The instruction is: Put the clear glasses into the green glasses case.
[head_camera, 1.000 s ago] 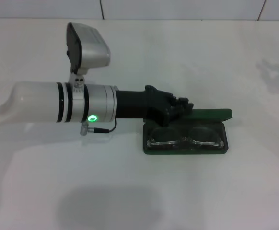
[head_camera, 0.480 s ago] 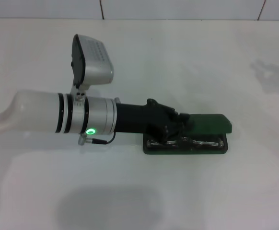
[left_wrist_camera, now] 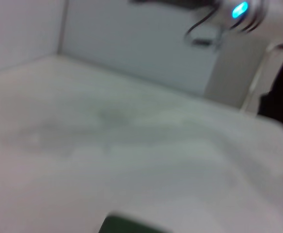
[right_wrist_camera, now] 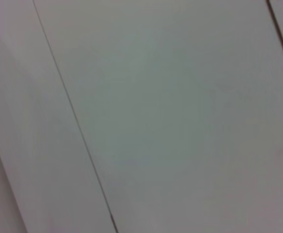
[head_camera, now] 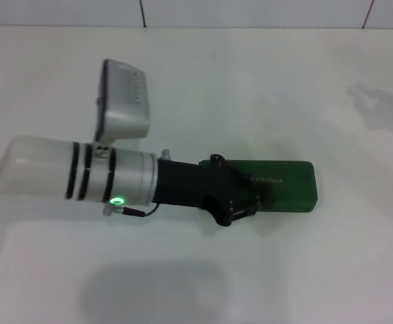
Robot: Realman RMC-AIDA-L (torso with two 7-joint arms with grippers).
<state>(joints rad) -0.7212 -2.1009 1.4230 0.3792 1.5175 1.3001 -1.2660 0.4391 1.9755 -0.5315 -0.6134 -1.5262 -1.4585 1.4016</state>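
One green glasses case (head_camera: 281, 184) lies shut on the white table (head_camera: 318, 270), bare surface along its far, near and right edges. At its left end rests the left gripper (head_camera: 250, 202); finger spread unclear.

A corner of the green glasses case (left_wrist_camera: 132, 226) lies on the white table (left_wrist_camera: 107, 145). A pale wall (left_wrist_camera: 132, 48) stands behind.

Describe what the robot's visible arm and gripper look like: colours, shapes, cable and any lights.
The left arm is a white tube ending in a silver cuff with black rings, a green light and a thin black cable. A grey boxy camera sits on top. The left gripper is black and blocky.
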